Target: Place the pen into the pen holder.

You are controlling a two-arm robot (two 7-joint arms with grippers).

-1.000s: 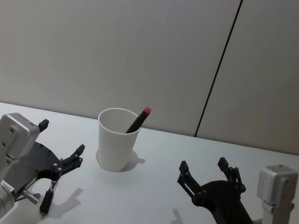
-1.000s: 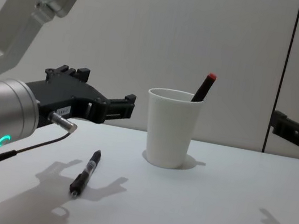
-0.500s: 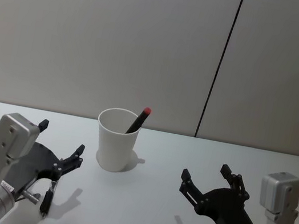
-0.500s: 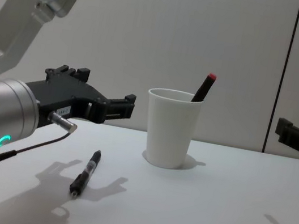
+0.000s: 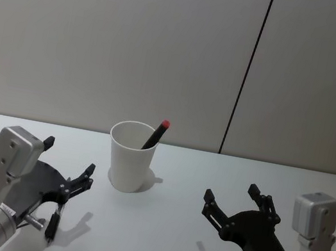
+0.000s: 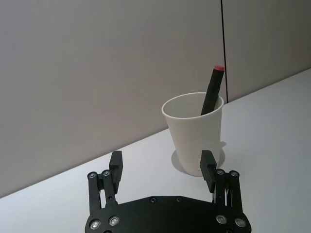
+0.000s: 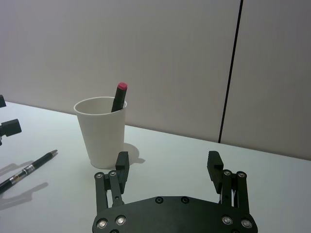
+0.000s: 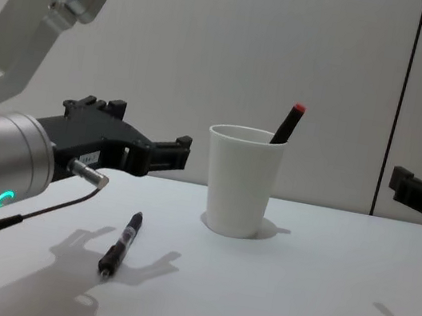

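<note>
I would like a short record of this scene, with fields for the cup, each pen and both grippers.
cup: white, upright on the table, farther out than both grippers
red-tipped pen: leans inside the cup, red end above the rim
black pen: lies flat on the table, left of the cup, not held
left gripper: fingers open, empty, above the table near the black pen
right gripper: fingers open, empty, right of the cup
task state: one pen in the cup, the black pen not yet
</note>
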